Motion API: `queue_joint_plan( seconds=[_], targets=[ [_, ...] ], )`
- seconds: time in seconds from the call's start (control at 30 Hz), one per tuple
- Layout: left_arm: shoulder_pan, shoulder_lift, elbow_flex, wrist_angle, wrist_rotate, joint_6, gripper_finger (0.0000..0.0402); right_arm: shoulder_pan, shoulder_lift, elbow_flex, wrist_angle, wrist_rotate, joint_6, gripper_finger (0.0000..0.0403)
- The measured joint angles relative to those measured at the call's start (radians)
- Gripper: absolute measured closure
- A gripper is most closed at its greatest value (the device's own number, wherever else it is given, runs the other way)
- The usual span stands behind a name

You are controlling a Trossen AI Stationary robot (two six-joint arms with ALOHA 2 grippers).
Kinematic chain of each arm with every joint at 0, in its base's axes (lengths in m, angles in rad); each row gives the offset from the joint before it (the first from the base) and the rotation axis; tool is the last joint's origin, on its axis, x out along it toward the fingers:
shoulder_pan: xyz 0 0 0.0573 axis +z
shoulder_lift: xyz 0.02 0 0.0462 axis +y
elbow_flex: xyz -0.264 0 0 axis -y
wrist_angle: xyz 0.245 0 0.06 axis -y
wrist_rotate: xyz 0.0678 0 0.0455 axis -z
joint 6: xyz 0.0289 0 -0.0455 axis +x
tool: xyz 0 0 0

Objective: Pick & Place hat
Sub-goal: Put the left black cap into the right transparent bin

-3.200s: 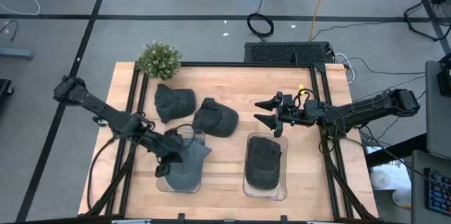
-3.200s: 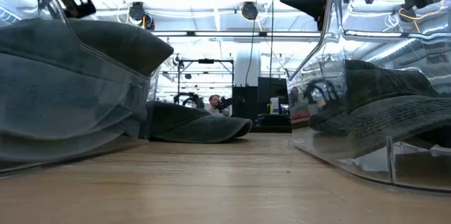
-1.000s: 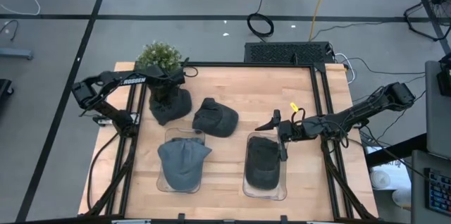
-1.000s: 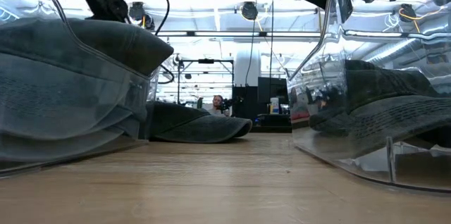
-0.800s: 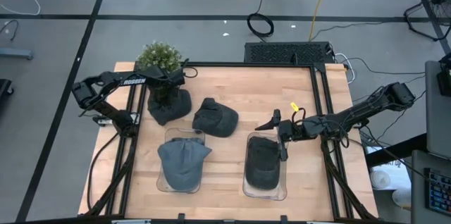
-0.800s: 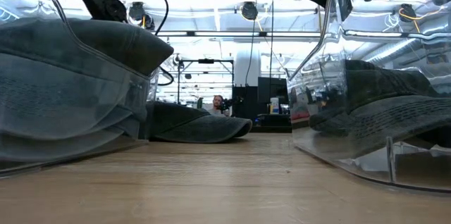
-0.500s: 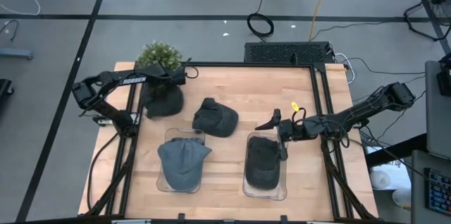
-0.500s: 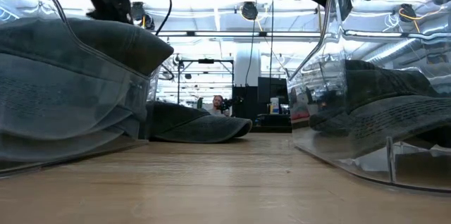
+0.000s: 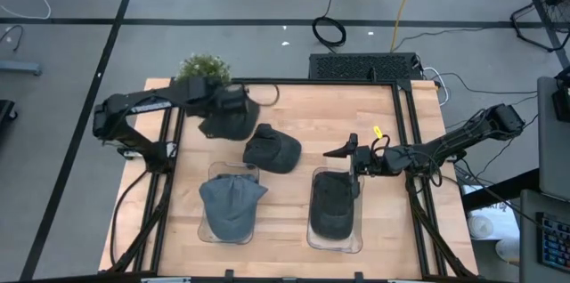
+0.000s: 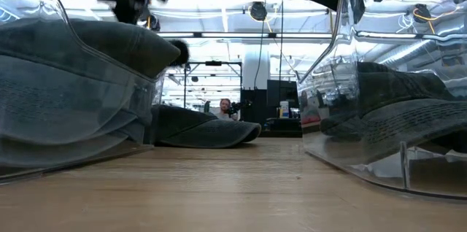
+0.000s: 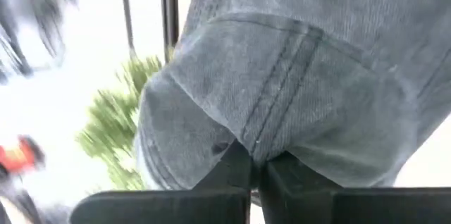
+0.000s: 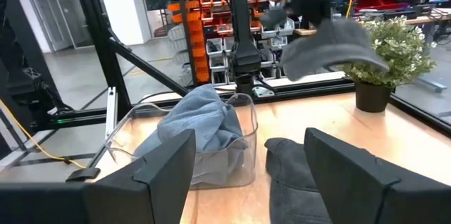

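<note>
My left gripper (image 9: 220, 105) is over the table's far left part, beside the potted plant (image 9: 203, 68), and is shut on a dark grey hat (image 9: 228, 120). In the right wrist view that hat (image 12: 330, 44) hangs in the air. A second loose hat (image 9: 272, 149) rests by its underside on the table. Two clear containers each hold a hat: the left container (image 9: 207, 230) a lighter grey hat (image 9: 232, 205), the right container (image 9: 358, 240) a dark hat (image 9: 334, 205). My right gripper (image 9: 346, 154) is open over the right container's far end. My left gripper (image 11: 257, 171) pinches a raised fold of the hat's fabric (image 11: 261, 122) between its two shut fingers, at their free ends. The fingers come from above. The hat is lifted clear of the table and hangs below the fingers.
The potted plant (image 12: 386, 58) stands at the far left corner, close to the held hat. A black frame rail (image 9: 312, 82) runs around the table. Bare wood (image 9: 294, 105) lies along the far side and between the two containers.
My left gripper has risen and swung toward the table's far side, up to the plant. The hat it holds was bunched on the table by the plant and is now lifted clear, hanging nearer the loose hat in the middle.
</note>
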Motion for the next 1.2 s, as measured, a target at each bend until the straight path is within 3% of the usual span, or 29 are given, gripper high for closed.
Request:
queue_joint_plan(
  seconds=[0.17, 0.37, 0.47, 0.6, 0.73, 0.87, 1.03, 1.2],
  targets=[
    [-0.208, 0.004, 0.088, 0.006, -0.106, 0.227, 0.0398, 0.000, 0.000, 0.000, 0.003, 0.001, 0.043, 0.0149],
    [-0.432, 0.029, 0.090, 0.080, -0.368, 0.447, 0.0393, -0.038, 0.018, 0.000, 0.024, 0.027, 0.231, 0.0149],
    [-0.514, 0.062, 0.090, 0.144, -0.468, 0.566, 0.0394, -0.061, 0.096, 0.000, 0.098, 0.094, 0.311, 0.0149],
    [-0.567, 0.111, 0.090, 0.292, -0.574, 0.731, 0.0396, -0.090, 0.271, 0.000, 0.300, 0.101, 0.369, 0.0149],
    [-0.596, 0.150, 0.090, 0.477, -0.619, 0.921, 0.0389, -0.145, 0.416, 0.000, 0.545, -0.023, 0.410, 0.0149],
    [-0.616, 0.161, 0.090, 0.623, -0.663, 1.070, 0.0397, -0.183, 0.486, 0.000, 0.673, -0.164, 0.471, 0.0149],
    [-0.639, 0.159, 0.090, 0.767, -0.635, 1.180, 0.0391, -0.188, 0.509, 0.003, 0.693, -0.187, 0.479, 0.0149],
    [-0.641, 0.159, 0.090, 0.810, -0.576, 1.181, 0.0394, -0.172, 0.509, 0.024, 0.715, -0.191, 0.459, 0.0149]
  ],
)
